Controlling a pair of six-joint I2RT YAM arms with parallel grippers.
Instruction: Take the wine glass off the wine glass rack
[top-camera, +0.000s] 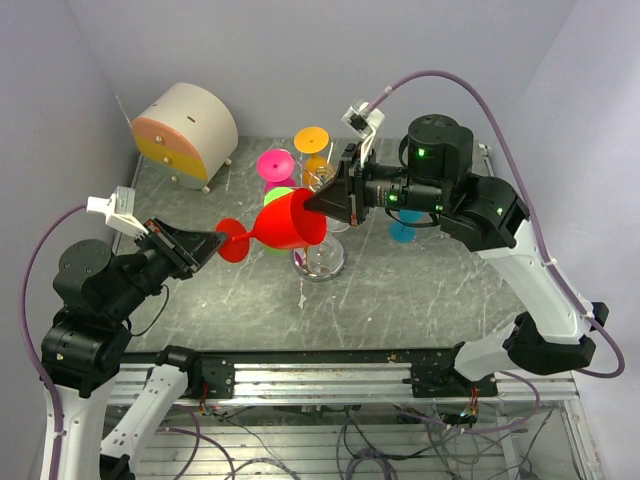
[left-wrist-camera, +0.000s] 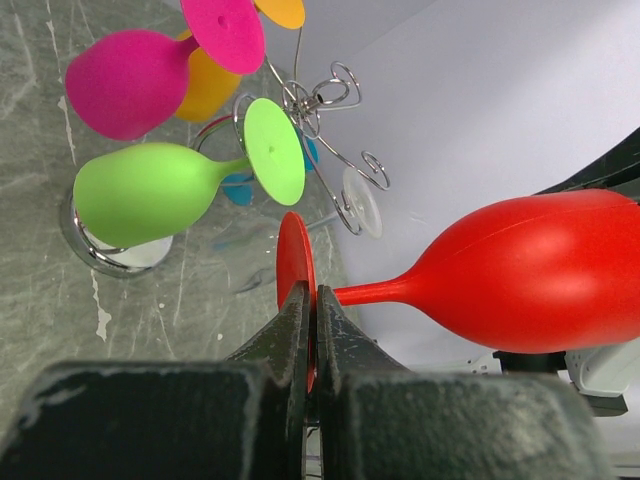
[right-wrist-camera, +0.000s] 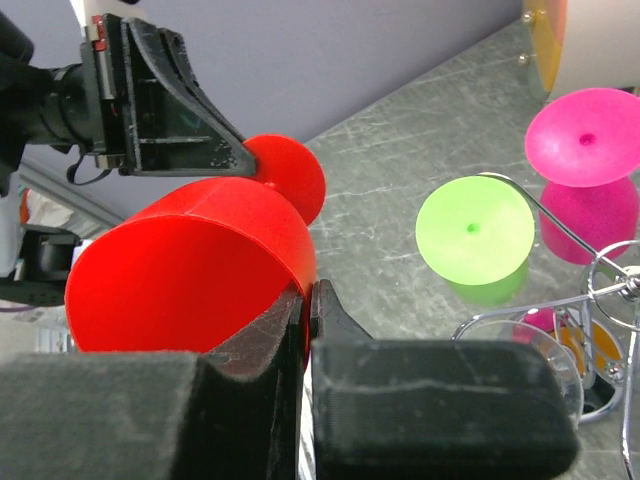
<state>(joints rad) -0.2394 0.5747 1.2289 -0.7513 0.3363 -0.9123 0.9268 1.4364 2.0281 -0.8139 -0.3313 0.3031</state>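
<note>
Red wine glass (top-camera: 285, 225) off the wine glass rack (top-camera: 325, 265), sideways in the air just beside it. Left pincer (top-camera: 218, 243) clenched on the foot, right pincer (top-camera: 320, 205) clenched on the bowl's rim. Let go with the left, then move away from the rack slowly, right pincer alone, no bumping the green glass (left-wrist-camera: 150, 190).

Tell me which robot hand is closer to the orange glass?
Right. The right gripper, holding the red glass, sits beside the orange glass; the left gripper, on the red foot, is farther off.
</note>
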